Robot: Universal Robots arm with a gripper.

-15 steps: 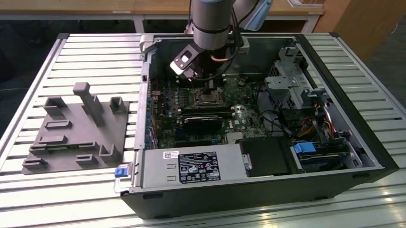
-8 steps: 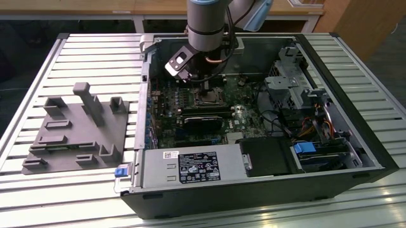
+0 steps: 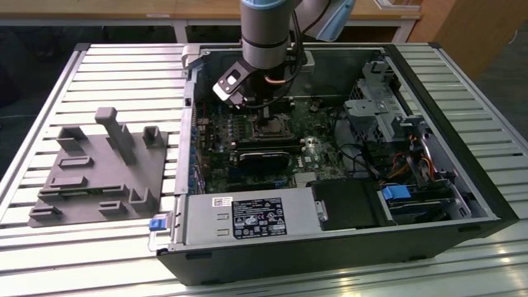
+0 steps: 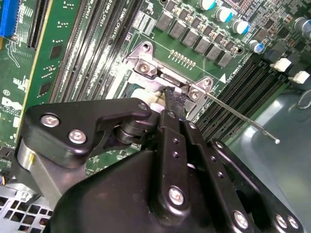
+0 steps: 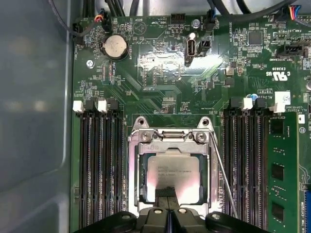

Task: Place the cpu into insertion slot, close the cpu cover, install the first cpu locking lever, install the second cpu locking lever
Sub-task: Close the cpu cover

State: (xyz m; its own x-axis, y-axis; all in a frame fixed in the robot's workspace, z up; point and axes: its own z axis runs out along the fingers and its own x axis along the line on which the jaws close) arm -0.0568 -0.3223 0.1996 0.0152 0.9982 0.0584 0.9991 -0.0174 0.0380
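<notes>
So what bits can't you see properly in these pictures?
- First wrist view: the gripper covers one edge of the cpu, so whether they touch is unclear.
- Second wrist view: the gripper's black body hides most of the cpu cover and all that lies under it.
- Exterior view: the arm stands in front of the socket area, hiding it.

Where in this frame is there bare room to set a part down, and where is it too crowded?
Bare table slats lie between the grey fixture and the far edge, and in front of it toward the near edge. Inside the computer case it is crowded: the tool sits over the cpu, memory slots on both sides.
</notes>
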